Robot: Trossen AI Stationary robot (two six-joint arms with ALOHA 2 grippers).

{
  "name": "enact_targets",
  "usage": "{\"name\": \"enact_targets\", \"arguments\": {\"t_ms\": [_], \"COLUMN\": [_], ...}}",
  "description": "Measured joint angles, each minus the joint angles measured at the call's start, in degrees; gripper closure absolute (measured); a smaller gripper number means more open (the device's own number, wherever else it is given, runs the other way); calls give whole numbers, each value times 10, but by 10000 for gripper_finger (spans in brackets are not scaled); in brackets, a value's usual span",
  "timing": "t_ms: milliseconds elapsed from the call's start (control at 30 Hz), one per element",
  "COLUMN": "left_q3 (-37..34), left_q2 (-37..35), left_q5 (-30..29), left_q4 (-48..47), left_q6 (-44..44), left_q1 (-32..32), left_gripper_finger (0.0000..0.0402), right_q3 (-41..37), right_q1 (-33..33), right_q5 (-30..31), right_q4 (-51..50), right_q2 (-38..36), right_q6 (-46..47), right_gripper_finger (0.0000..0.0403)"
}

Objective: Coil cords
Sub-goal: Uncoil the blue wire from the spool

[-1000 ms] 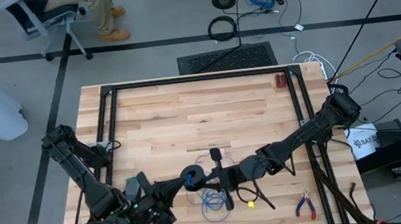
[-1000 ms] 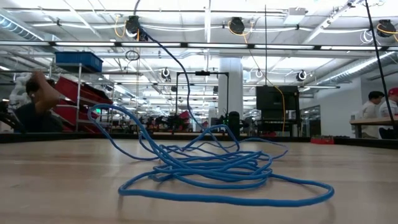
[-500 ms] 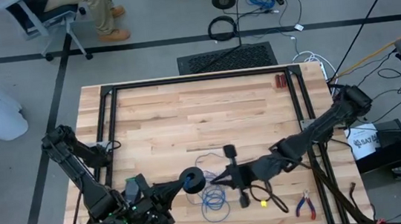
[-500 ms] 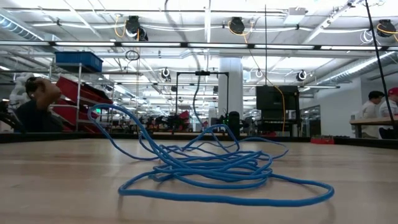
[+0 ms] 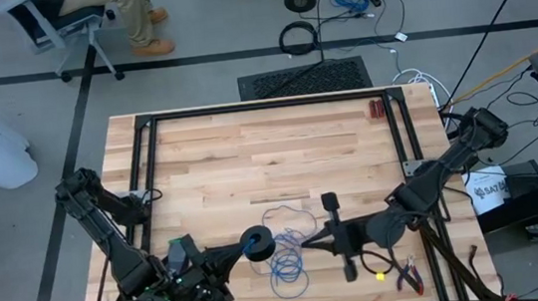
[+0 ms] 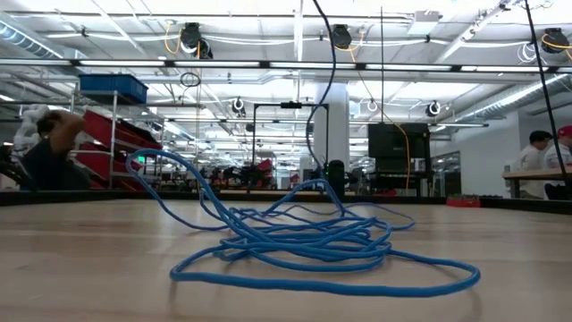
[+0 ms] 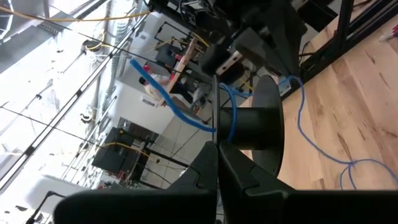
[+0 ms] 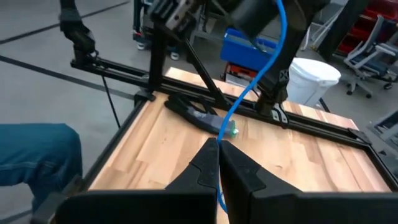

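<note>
**Cord mostly still loose on the table**

From where I stand, the coiling looks barely begun. The blue cord [image 5: 287, 265] lies in a slack tangle on the table [image 5: 249, 153], near the front edge and between the two arms, its loops spilling over one another rather than wound tight. In the low view the heap [image 6: 308, 243] sits flat on the wood with one strand rising steeply out of the top of the picture.

The left gripper [image 5: 222, 259] is pressed shut on a black spool [image 5: 258, 242], holding it just beside the tangle; the left wrist view shows a few turns of blue at the spool's hub [image 7: 258, 127], so I judge only a little has been wound on.

The right gripper [image 5: 310, 238] is on the other side of the heap, its fingers closed on the cord; the right wrist view shows the strand [image 8: 252, 87] running from between its tips up toward the spool.

Red-handled pliers [image 5: 408, 276] lie off by the right front corner, untouched.

Most of the length is still to be drawn up and wound.
</note>
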Motion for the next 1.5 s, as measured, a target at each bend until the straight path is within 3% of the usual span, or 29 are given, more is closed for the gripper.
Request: {"name": "enact_targets", "arguments": {"t_ms": [300, 467, 633, 900, 1333, 1500], "left_q3": [0, 0, 0, 0, 0, 0], "left_q2": [0, 0, 0, 2, 2, 2], "left_q5": [0, 0, 0, 0, -15, -24], "left_q4": [-1, -2, -4, -10, -6, -5], "left_q6": [0, 0, 0, -14, -61, -75], "left_q1": [0, 1, 3, 24, 75, 80], "left_gripper_finger": [400, 400, 400, 400, 400, 400], "right_q3": [0, 0, 0, 0, 0, 0], "right_q1": [5, 7, 17, 19, -14, -32], "right_q5": [0, -7, -39, -77, -168, -177], "right_q4": [2, 64, 122, 136, 207, 207], "right_q2": [0, 0, 7, 22, 101, 130], "right_q6": [0, -20, -47, -50, -63, -62], "right_gripper_finger": [403, 403, 403, 403, 403, 403]}}
